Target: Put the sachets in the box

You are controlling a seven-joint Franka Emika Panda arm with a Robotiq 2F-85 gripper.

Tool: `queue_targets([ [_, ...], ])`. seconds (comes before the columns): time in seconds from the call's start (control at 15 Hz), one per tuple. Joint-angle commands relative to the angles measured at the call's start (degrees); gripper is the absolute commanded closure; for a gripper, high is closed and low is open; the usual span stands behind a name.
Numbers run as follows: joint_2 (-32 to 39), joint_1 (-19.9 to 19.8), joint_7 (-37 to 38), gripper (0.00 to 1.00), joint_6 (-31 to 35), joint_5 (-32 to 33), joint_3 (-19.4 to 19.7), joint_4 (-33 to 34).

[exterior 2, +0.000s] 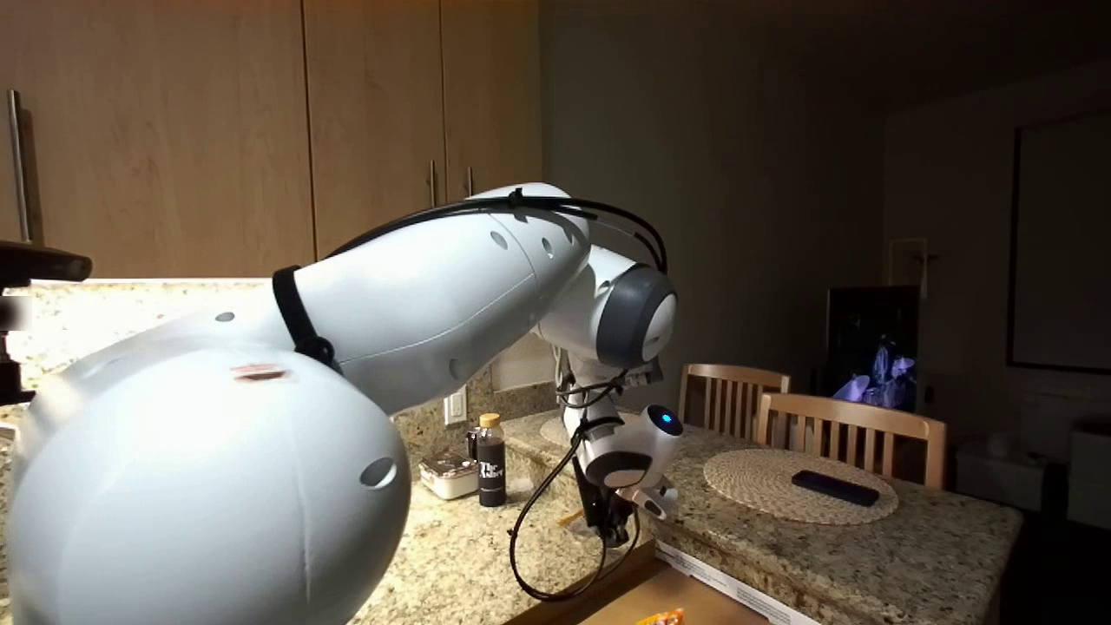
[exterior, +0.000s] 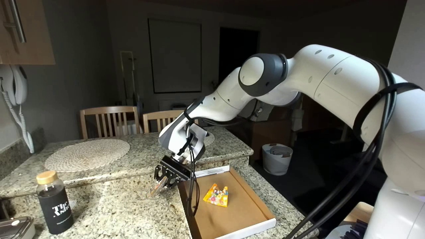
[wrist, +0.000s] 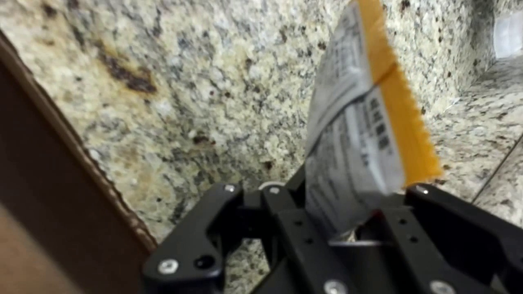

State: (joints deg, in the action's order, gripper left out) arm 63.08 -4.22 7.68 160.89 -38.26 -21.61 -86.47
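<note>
My gripper (exterior: 165,181) is shut on a sachet (wrist: 355,134), whose grey printed back and orange serrated edge face the wrist camera. That packet sticks out past the fingers, tilted, and shows in both exterior views as a small blurred strip (exterior: 159,186) (exterior 2: 573,521). The hand hangs over the granite counter, just outside the box's long edge. The box (exterior: 244,207) is a shallow cardboard tray with a white rim; its brown wall (wrist: 69,175) runs along the left in the wrist view. Another sachet (exterior: 216,196), yellow with colourful print, lies inside the box. The fingertips are mostly hidden behind the held packet.
A dark bottle with a tan lid (exterior: 55,205) and a lidded container (exterior: 18,228) stand on the counter. Behind the box rises a higher counter ledge (exterior: 142,156) with round placemats (exterior: 88,154). A phone (exterior 2: 835,488) lies on one placemat. Cables (exterior: 192,179) dangle over the box.
</note>
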Motion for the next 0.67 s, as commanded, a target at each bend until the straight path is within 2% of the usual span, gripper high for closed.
queue_targets([
  [0.0, -7.64, -5.16, 0.21, 0.93, 6.09, -9.64, -4.18, -13.66],
  [0.07, -8.90, -6.85, -0.75, 0.93, 7.30, -13.21, -5.65, -16.27],
  [0.2, -10.92, -12.95, -3.25, 0.93, 10.14, -19.84, -11.24, -22.12],
  [0.6, -14.36, -35.72, -11.48, 0.93, 16.85, -42.20, -28.84, -36.15],
])
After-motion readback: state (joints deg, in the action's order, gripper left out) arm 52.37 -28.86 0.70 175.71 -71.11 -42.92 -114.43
